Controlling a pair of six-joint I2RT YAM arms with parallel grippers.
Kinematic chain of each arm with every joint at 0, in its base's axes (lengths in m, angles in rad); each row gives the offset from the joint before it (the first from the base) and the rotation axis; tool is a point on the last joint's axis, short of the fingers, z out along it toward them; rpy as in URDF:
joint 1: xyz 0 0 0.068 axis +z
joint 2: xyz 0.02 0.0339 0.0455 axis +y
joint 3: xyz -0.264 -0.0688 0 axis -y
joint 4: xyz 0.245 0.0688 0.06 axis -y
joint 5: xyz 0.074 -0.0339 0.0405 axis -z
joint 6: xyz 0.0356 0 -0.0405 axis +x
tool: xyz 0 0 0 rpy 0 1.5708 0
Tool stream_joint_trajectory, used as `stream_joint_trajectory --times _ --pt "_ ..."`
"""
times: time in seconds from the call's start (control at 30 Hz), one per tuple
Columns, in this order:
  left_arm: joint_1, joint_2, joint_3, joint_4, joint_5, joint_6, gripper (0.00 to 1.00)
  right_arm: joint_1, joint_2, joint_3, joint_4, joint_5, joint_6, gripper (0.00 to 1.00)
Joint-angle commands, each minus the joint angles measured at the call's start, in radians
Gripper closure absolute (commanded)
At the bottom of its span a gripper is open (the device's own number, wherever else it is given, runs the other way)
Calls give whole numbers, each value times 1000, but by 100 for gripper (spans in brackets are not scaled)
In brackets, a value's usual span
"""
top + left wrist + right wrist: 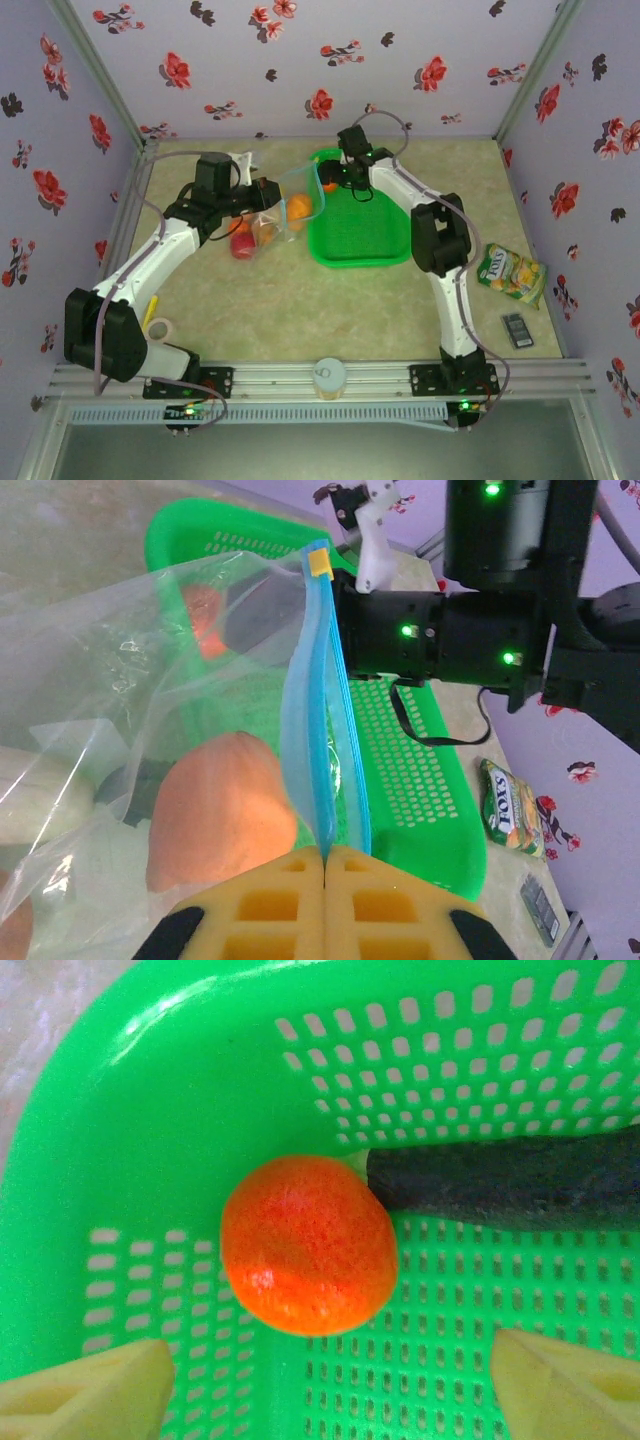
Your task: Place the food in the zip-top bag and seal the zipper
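While the left gripper [325, 865], pinched shut on the zipper [322, 710], holds the zip-top bag [110, 670] up beside the green basket [170, 1070], loading is in hand: the right gripper [325, 1385] hangs wide over an orange [308, 1243] in the basket's corner, which it must next clasp and carry into the bag's seemingly open mouth.

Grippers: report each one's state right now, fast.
Left gripper: shut on the zipper at the zip-top bag mouth.
Right gripper: open, holding nothing, facing the orange in the green basket.
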Motion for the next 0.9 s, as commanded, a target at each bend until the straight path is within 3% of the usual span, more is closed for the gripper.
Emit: stream_joint_trajectory --times 0.0,0.43,0.57,0.73,0.87 --pt "2 -27 12 -17 11 29 100 1 48 63 27 3 41 17" --pt "2 -14 36 -36 12 44 100 5 194 209 24 -34 96 21" --pt "1 -14 36 -38 12 45 100 5 218 225 16 -40 102 30" --pt "1 -14 36 -40 12 44 100 5 217 218 -11 -52 95 48" --pt "2 -21 33 -39 12 46 100 5 158 136 3 -38 76 52"
